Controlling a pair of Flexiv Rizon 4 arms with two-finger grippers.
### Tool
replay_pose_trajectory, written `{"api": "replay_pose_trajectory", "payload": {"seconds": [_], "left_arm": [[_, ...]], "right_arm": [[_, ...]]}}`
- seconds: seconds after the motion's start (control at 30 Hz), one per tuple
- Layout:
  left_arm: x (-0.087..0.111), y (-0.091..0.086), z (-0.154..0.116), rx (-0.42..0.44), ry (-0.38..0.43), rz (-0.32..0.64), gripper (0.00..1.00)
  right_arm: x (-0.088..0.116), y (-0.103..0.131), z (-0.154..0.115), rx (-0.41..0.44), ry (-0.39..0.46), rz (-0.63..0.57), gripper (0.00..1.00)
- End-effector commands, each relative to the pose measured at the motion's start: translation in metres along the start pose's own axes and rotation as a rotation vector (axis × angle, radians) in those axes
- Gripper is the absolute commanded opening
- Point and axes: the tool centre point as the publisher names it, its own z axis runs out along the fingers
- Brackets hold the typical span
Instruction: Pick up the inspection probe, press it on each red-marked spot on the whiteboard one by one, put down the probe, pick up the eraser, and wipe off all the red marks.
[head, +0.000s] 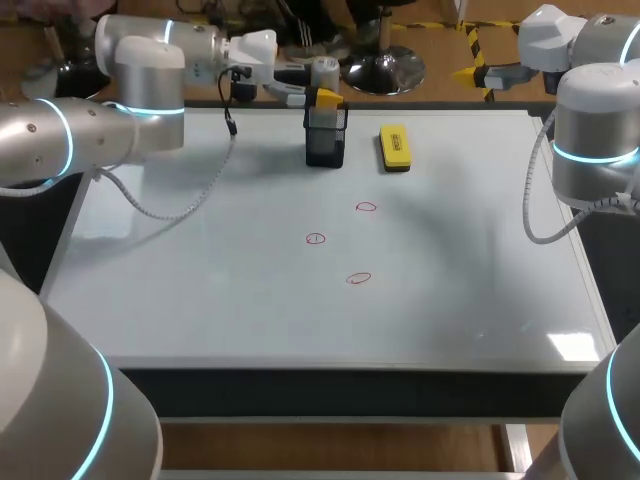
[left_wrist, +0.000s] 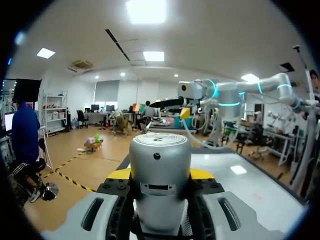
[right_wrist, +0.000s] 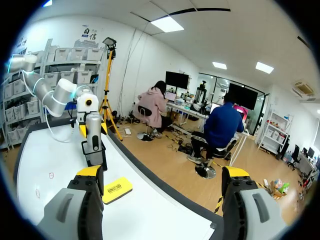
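Top centre, our left gripper (head: 322, 97) clamps the silver cylindrical inspection probe (head: 324, 70); our right gripper (right_wrist: 162, 172) gapes wide, touching nothing.

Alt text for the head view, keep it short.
Left gripper shut on the inspection probe at a black mesh holder on the whiteboard's far edge. Yellow eraser beside it; three red marks mid-board; right gripper off the far right corner.

Ahead of the right gripper (right_wrist: 162, 175), a light wooden floor (right_wrist: 165, 165) runs to a white wall (right_wrist: 145, 62) lined with desks and monitors (right_wrist: 177, 80). Storage shelves (right_wrist: 75, 55) stand off to its side. Ceiling light panels (left_wrist: 146, 11) glow above the left gripper (left_wrist: 160, 173), and yellow-black floor tape (left_wrist: 70, 177) lies beside it.
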Motion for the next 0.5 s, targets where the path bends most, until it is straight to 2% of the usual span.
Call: {"api": "replay_pose_trajectory", "payload": {"seconds": [0.03,0.33,0.5], "left_arm": [[0.007,-0.009,-0.002,-0.002,-0.015,0.011,0.0],[0.008,-0.03,-0.002,0.033,-0.012,0.019,0.0],[0.011,-0.048,-0.002,0.033,-0.012,0.031,0.0]], "right_arm": [[-0.001,0.0,0.0,0.001,0.001,0.0,1.0],[-0.001,0.0,0.0,0.001,0.001,0.0,1.0],[-0.001,0.0,0.0,0.001,0.001,0.0,1.0]]}}
